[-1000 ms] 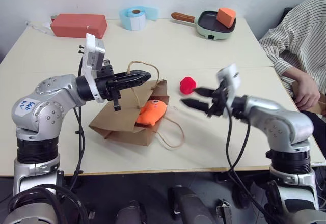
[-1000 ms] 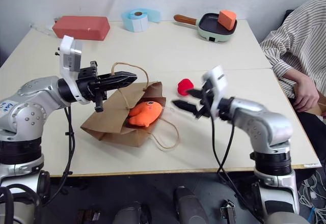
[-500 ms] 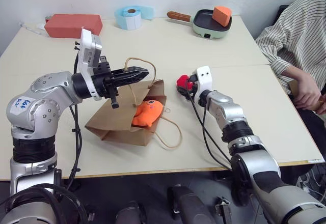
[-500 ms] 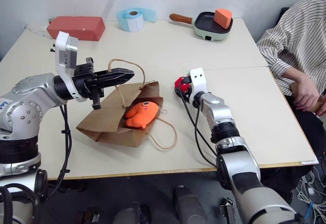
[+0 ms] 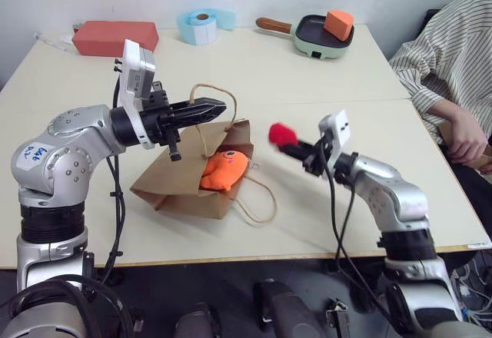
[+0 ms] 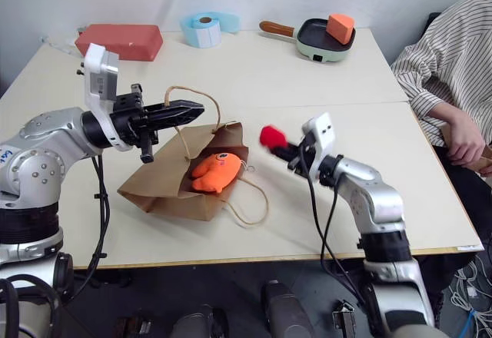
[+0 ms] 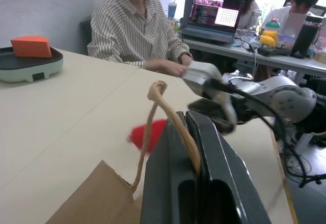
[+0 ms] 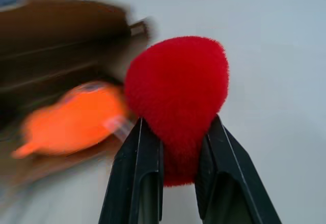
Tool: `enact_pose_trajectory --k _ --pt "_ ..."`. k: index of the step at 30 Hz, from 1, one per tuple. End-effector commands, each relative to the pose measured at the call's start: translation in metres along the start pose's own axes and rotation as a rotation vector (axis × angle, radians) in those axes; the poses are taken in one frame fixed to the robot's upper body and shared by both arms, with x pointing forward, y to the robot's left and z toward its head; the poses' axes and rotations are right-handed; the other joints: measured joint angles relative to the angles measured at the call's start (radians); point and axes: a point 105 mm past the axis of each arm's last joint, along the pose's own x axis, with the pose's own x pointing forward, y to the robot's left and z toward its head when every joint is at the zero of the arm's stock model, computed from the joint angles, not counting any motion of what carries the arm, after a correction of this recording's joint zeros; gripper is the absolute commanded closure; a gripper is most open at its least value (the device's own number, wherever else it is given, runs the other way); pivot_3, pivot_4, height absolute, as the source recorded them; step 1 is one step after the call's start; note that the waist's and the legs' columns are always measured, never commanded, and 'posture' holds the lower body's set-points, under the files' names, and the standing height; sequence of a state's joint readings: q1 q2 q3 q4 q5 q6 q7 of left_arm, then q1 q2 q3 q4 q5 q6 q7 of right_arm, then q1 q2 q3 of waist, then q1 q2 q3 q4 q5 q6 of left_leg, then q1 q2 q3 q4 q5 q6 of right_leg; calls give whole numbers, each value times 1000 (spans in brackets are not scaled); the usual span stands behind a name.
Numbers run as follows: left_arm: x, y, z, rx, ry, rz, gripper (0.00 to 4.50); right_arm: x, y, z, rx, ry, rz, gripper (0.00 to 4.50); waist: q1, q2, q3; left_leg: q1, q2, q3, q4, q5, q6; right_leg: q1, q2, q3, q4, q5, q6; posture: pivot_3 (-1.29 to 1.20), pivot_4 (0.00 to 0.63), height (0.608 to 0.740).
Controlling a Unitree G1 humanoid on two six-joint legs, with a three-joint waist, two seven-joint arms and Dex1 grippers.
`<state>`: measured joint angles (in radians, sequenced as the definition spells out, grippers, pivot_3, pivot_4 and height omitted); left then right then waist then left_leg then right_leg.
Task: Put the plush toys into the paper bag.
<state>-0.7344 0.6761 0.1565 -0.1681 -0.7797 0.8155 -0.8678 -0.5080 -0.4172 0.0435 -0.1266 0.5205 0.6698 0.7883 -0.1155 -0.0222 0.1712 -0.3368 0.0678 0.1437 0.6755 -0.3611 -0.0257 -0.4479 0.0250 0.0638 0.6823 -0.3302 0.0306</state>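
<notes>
Red ball (image 8: 175, 99) now squeezed tight in the right gripper (image 5: 290, 148); lifted off the table (image 5: 346, 77), up in the air just to the right of the paper bag (image 5: 181, 184); a moment ago sitting on the table with the right gripper open beside it. Paper bag lying on its side on the table, mouth facing the red ball; orange toy (image 5: 225, 167) resting in the mouth of the paper bag, part in and part out. Left gripper (image 5: 219, 109) closed on the bag handle (image 5: 207, 96), holding it up above the paper bag, same as before, so the mouth stays open. Means the pick-up is done; next, likely, carry the red ball over to the mouth of the paper bag and let go inside; orange toy may need a push deeper too.
</notes>
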Motion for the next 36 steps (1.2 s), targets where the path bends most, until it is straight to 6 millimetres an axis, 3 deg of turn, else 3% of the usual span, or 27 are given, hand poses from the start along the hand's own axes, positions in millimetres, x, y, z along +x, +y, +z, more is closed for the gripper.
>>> enact_pose_trajectory --k 1,7,10,14,15,20,24,25,31,36 --pt "4 -4 17 62 -43 -21 4500 25 52 15 -77 4 221 4143 -2 0 0 1 0 0 1 0 0 0 0 0 1 0 0 0 150 740" --pt "10 -9 16 55 -38 -61 4500 84 73 24 -187 63 339 4143 4 0 0 1 0 0 6 0 0 0 0 0 5 0 0 0 150 740" --pt "12 -10 13 60 -34 -66 4500 111 64 34 -208 56 294 4143 4 0 0 0 0 0 5 0 0 0 0 0 4 0 -1 0 150 740" --pt "12 -11 15 65 -48 -57 4500 136 48 26 -288 118 221 4143 3 0 0 -1 0 0 5 0 0 -1 0 -1 3 0 -1 0 150 740" --pt "12 -11 16 65 -50 -54 4500 138 46 24 -291 125 221 3397 2 0 0 -1 0 0 5 0 0 -1 0 -1 3 0 -1 0 150 740" --pt "9 -8 15 64 -56 -34 4500 140 48 28 -281 105 245 1743 -1 0 0 -1 0 0 4 0 0 -1 0 -1 3 -1 -1 0 150 740" --pt "8 -3 14 56 -62 -16 4500 121 52 38 -292 62 264 248 -3 0 0 -1 0 -1 4 0 0 -1 0 -1 4 -1 -1 0 150 740" --pt "8 -2 13 52 -63 -12 4500 112 52 40 -286 53 266 47 -1 0 0 -1 0 -1 4 0 0 -1 0 -1 4 -1 -1 0 150 740" --pt "9 -1 8 25 -58 -18 4500 33 41 52 -209 55 184 47 16 0 0 -4 0 -3 4 0 0 -1 -2 -3 1 -1 -1 0 150 740" --pt "10 0 7 15 -57 -29 4500 -42 30 30 108 137 16 47 29 -1 0 -5 0 -5 3 0 1 -1 -2 -4 -1 -1 -1 0 150 740"
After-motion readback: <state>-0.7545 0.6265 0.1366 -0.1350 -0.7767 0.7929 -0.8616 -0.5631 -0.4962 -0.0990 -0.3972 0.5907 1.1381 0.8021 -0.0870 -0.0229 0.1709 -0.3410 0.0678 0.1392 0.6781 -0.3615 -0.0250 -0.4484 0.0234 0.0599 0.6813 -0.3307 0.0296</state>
